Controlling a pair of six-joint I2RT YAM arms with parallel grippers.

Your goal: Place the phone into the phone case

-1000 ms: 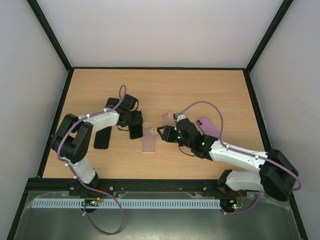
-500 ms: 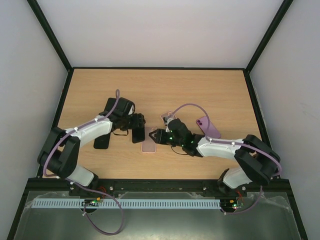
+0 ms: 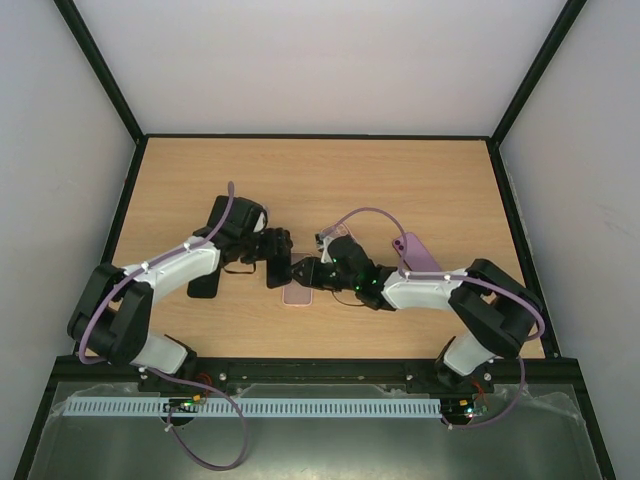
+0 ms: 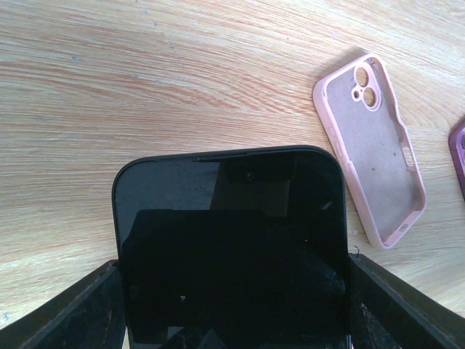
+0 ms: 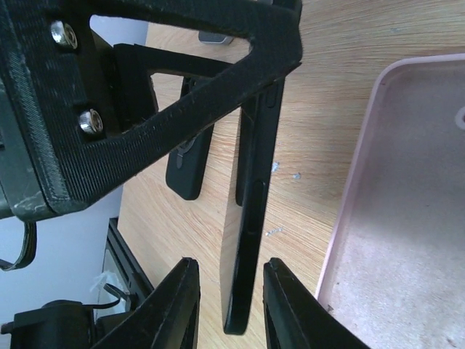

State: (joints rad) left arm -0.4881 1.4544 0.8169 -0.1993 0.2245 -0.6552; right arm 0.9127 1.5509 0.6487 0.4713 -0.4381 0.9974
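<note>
A black phone (image 3: 277, 271) is held on edge by my left gripper (image 3: 272, 256), which is shut on it; the phone fills the left wrist view (image 4: 229, 240), my left gripper (image 4: 232, 323) at its base. The empty pink case (image 3: 297, 294) lies open side up just right of the phone, and also shows in the right wrist view (image 5: 396, 218). My right gripper (image 3: 305, 271) is open, its fingers (image 5: 178, 309) apart on either side of the phone's thin edge (image 5: 254, 218), not touching it.
A black case (image 3: 205, 283) lies flat left of the phone, also in the right wrist view (image 5: 190, 163). A purple case (image 3: 418, 255) lies to the right, behind my right arm. The table's front edge is close below the pink case.
Both arms have closed in on each other. My left gripper carried the phone right and nearer to the pink case. My right gripper moved left until its open fingers straddle the phone.
</note>
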